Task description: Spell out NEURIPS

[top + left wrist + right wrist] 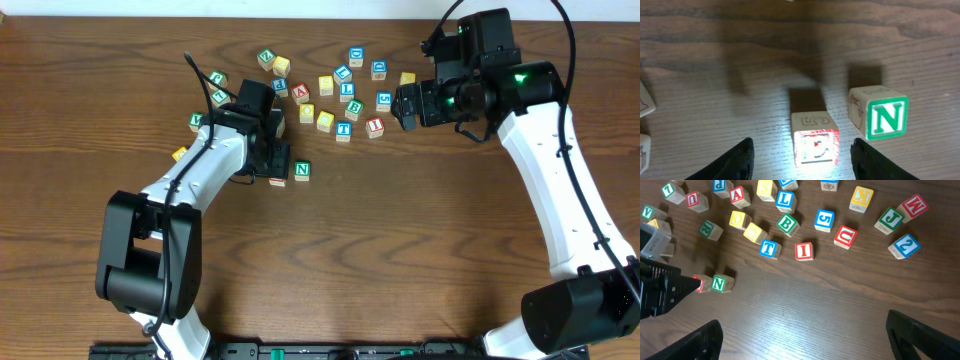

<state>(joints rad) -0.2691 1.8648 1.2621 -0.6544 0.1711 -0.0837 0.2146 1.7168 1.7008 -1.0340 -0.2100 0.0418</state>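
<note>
In the left wrist view a red-faced cube (pixel 815 145) stands on the table between the fingers of my left gripper (pixel 802 167). The jaws are open, with a gap on each side of the cube. Glare washes out its letter. Just to its right stands the green N cube (pixel 885 117), also seen from overhead (pixel 302 171). My right gripper (pixel 810 340) hangs wide open over bare wood with nothing in it. Beyond it lie the red I cube (pixel 804 251) and a red U cube (pixel 845 236). Overhead, my left gripper (pixel 272 165) covers most of the red cube (pixel 277 181).
Several loose cubes lie scattered at the back: a blue T (pixel 769 248), green B (pixel 787 223), blue 5 (pixel 824 220), green J (pixel 888 219) and blue 2 (pixel 903 245). More cubes (pixel 215 88) sit left of the left arm. My right gripper (pixel 403 106) hovers beside the cluster.
</note>
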